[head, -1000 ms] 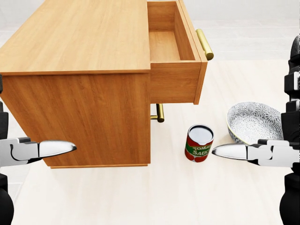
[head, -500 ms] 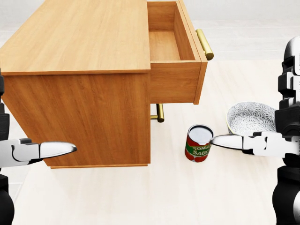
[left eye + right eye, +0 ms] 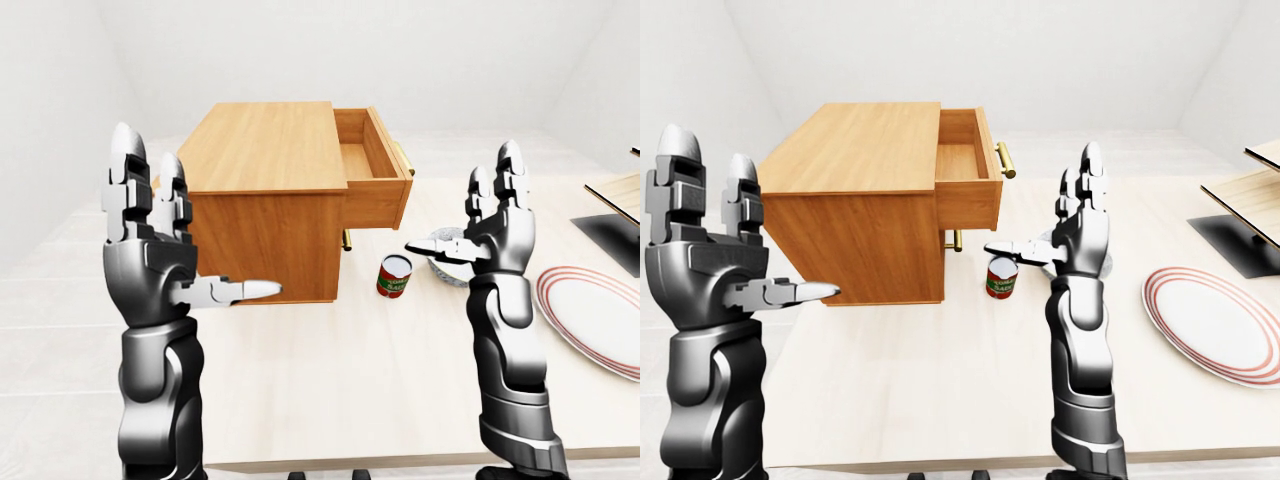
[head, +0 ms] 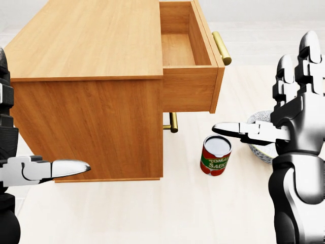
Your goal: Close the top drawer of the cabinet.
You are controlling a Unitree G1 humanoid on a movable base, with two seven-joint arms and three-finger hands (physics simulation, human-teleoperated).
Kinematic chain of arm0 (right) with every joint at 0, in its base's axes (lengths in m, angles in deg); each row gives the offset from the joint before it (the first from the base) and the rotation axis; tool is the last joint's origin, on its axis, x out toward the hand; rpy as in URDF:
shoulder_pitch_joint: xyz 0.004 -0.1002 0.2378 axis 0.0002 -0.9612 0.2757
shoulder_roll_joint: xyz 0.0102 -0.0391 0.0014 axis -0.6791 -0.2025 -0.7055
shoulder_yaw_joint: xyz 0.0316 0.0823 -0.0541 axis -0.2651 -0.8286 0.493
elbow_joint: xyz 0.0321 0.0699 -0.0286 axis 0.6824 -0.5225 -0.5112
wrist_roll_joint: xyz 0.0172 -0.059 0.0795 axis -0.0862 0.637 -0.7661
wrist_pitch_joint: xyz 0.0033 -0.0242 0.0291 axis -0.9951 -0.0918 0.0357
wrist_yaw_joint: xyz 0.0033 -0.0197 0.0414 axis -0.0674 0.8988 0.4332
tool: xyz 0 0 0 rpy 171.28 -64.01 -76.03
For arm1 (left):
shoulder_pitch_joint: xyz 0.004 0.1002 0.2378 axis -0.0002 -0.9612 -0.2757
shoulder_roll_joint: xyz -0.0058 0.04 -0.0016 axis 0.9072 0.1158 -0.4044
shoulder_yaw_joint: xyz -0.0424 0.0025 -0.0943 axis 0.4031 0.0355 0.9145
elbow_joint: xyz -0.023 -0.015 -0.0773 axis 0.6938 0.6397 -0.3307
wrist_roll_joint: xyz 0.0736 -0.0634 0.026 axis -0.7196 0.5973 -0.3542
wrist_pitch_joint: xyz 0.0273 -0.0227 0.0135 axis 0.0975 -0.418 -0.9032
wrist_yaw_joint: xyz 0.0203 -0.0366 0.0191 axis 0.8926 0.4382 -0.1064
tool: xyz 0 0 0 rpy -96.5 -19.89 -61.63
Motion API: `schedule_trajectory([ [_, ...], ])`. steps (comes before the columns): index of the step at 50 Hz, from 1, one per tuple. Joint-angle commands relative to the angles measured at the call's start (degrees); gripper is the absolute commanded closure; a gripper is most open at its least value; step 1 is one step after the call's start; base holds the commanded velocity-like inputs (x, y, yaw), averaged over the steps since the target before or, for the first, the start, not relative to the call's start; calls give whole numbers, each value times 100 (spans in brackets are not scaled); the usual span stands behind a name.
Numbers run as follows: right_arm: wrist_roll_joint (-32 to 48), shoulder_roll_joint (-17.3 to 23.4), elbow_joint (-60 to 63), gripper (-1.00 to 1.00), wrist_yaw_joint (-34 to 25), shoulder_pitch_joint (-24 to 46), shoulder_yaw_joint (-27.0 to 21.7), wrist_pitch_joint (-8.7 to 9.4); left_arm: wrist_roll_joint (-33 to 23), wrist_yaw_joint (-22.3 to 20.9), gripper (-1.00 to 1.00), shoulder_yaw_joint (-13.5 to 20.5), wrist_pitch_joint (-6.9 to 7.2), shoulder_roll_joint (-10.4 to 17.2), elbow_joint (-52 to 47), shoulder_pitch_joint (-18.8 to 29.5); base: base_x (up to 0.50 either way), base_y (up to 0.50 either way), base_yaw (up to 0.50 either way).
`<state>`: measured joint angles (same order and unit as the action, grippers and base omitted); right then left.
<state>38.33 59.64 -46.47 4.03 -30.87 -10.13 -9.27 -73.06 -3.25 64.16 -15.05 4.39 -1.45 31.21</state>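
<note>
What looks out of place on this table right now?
Only the top drawer of the cabinet, pulled out and empty. The tomato sauce can stands upright; nothing is spilled or damaged.

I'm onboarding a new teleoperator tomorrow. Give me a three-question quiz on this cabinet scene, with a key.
1. True or false: the top drawer of the cabinet is fully shut.
2. In the head view, what stands on the table just below the open drawer? A) a mug B) a tomato sauce can C) a bottle
3. Fill in: both the left hand and the right hand are raised with fingers ____, holding nothing.

Key: 1 false, it is pulled out with its brass handle clear of the cabinet; 2 B; 3 open.
</note>
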Motion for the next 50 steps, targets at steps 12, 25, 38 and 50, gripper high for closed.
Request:
schedule_trajectory([
  [12,247,-111,-904,-100,186,522,413,0,-54,-92,-100,-50,0,-84,-14,-100,0,0,0],
  [25,384,-253,-1302,-100,94,809,618,0,19,-52,-100,14,0,-47,-173,-18,0,0,0],
  [38,446,-406,-1602,-100,-42,925,759,0,33,-55,-100,26,0,-35,-142,-21,0,0,0],
  [50,463,-559,-1814,-100,-154,1040,878,0,21,-66,-100,-9,0,-59,-159,-96,0,0,0],
])
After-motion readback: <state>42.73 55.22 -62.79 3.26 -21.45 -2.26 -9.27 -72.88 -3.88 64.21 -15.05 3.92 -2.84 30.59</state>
